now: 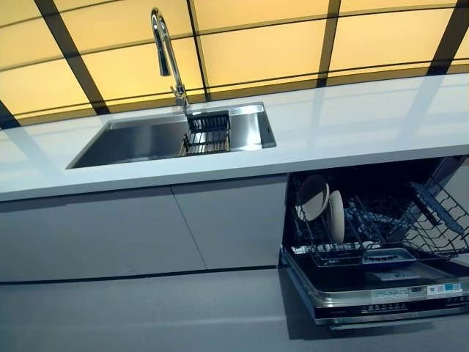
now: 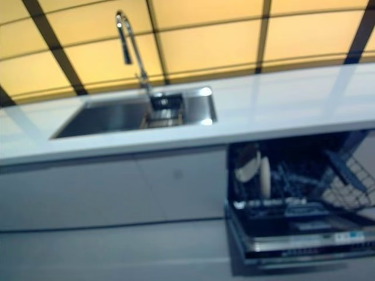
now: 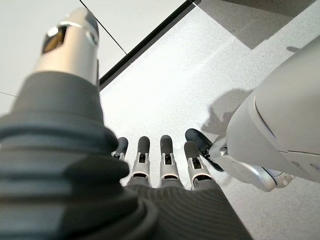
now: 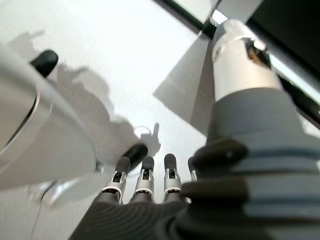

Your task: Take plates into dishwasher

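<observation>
The dishwasher under the white counter stands open at the right, its door folded down and its lower rack pulled out. Two pale plates stand on edge at the rack's left end; they also show in the right eye view. My left hand shows only in the two wrist views, fingers straight, empty, hanging over the grey floor. My right hand shows only in the two wrist views, fingers straight, empty, above the floor beside the cabinet base.
A steel sink with a tall tap is set in the white counter at the left. A dark wire drain basket sits in the sink's right end. Closed grey cabinet doors run left of the dishwasher.
</observation>
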`<state>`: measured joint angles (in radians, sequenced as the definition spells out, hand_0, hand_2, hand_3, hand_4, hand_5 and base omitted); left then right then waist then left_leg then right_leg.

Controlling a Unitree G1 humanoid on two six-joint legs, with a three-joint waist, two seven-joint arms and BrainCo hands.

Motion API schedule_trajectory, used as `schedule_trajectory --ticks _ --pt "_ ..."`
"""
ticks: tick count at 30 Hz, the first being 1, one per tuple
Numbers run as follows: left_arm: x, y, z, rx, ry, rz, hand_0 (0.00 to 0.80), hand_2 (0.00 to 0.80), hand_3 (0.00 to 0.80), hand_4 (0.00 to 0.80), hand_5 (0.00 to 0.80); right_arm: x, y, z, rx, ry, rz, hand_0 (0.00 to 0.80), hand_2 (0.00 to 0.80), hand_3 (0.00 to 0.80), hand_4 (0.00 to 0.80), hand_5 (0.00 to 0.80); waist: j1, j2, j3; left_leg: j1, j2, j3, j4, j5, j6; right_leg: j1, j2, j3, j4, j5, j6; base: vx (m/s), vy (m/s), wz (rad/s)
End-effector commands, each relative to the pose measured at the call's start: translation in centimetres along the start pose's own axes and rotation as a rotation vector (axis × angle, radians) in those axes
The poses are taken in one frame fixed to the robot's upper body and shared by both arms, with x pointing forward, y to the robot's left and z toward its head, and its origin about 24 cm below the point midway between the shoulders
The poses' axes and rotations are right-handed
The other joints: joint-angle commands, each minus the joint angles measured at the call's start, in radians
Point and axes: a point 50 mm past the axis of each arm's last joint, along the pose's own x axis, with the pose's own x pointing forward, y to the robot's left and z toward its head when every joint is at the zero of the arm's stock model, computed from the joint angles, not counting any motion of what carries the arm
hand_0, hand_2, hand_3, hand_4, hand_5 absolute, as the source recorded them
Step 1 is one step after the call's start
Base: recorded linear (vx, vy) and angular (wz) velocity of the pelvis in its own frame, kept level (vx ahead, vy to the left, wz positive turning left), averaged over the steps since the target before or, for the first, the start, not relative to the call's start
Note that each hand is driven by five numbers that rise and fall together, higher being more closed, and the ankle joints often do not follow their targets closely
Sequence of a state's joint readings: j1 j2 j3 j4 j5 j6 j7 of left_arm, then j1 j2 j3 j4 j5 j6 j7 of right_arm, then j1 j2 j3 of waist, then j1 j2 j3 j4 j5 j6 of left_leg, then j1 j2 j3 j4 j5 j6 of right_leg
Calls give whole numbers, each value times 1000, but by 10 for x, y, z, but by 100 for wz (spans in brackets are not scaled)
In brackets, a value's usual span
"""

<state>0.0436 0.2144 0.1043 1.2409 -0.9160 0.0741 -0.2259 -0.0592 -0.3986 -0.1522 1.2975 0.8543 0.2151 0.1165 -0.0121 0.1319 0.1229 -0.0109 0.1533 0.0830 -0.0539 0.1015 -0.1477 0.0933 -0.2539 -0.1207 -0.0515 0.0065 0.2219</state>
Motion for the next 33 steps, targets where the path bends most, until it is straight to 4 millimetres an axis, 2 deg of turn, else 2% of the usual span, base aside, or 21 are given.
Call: schedule_trajectory --ticks 1,4,5,7,9,10,11,16,21,23,25,28,32,33 --pt "7 -24 9 16 -26 -77 0 0 0 0 0 -1 32 35 64 -84 130 0 0 0 0 0 6 7 73 0 -83 6 40 -42 46 -89 63 -65 111 -17 -124 -8 64 1" --pt "7 -26 6 8 -19 -89 0 0 0 0 0 -3 36 43 89 -92 162 0 0 0 0 0 7 24 79 -7 -91 4 42 -39 45 -95 57 -67 121 -23 -126 -40 82 1" --pt "8 -32 4 3 -15 -123 0 0 0 0 0 -5 45 57 126 -124 193 0 0 0 0 0 9 48 98 -23 -100 4 51 -37 45 -113 46 -71 136 -30 -130 -135 108 1" --pt "9 -37 2 -4 -12 -148 0 0 0 0 0 -9 53 73 142 -157 212 0 0 0 0 0 10 72 117 -45 -110 3 65 -34 44 -137 37 -73 157 -37 -135 -162 115 4" --pt "10 -39 2 -5 -11 -156 0 0 0 0 0 -10 56 78 141 -165 214 0 0 0 0 0 10 77 122 -52 -112 1 71 -34 43 -144 35 -73 165 -39 -136 -127 88 8" --pt "11 -47 0 -10 -7 -194 0 0 0 0 0 -17 72 101 138 -212 239 0 0 0 0 0 13 110 157 -77 -124 -3 93 -32 42 -171 19 -75 192 -47 -143 -214 161 6" --pt "11 -49 0 -15 -8 -207 0 0 0 0 0 -21 79 111 147 -229 259 0 0 0 0 0 14 124 172 -87 -128 -3 108 -35 42 -183 11 -77 207 -53 -148 -240 184 4" --pt "12 -56 -5 -34 -1 -242 0 0 0 0 0 -36 105 142 143 -294 337 0 0 0 0 0 18 168 218 -121 -142 -8 177 -53 45 -222 -22 -78 283 -82 -165 -98 105 9" --pt "10 -54 -14 -32 29 -249 0 0 0 0 0 -53 126 169 140 -361 412 0 0 0 0 0 29 189 228 -116 -155 -14 204 -70 45 -214 -49 -84 316 -105 -166 -1 71 6" --pt "9 -50 -21 -38 46 -247 0 0 0 0 0 -66 138 187 125 -423 435 0 0 0 0 0 37 202 221 -111 -164 -21 196 -61 48 -206 -54 -88 301 -91 -163 23 109 6" --pt "8 -49 -23 -42 49 -247 0 0 0 0 0 -73 144 197 121 -452 446 0 0 0 0 0 41 207 219 -106 -168 -22 188 -57 49 -201 -55 -91 295 -88 -160 9 71 3" --pt "8 -47 -24 -52 48 -247 0 0 0 0 0 -96 157 224 156 -538 468 0 0 0 0 0 47 214 214 -98 -170 -16 177 -51 51 -196 -56 -96 293 -91 -158 1 49 -3" --pt "8 -48 -21 -43 49 -247 0 0 0 0 0 -119 168 245 199 -626 532 0 0 0 0 0 53 212 217 -103 -166 -14 177 -49 51 -197 -57 -103 293 -89 -156 -38 -19 -7" --pt "8 -50 -18 -33 46 -248 0 0 0 0 0 -133 179 255 216 -680 597 0 0 0 0 0 56 207 220 -109 -163 -14 178 -48 52 -199 -56 -106 291 -85 -154 -105 -53 3"
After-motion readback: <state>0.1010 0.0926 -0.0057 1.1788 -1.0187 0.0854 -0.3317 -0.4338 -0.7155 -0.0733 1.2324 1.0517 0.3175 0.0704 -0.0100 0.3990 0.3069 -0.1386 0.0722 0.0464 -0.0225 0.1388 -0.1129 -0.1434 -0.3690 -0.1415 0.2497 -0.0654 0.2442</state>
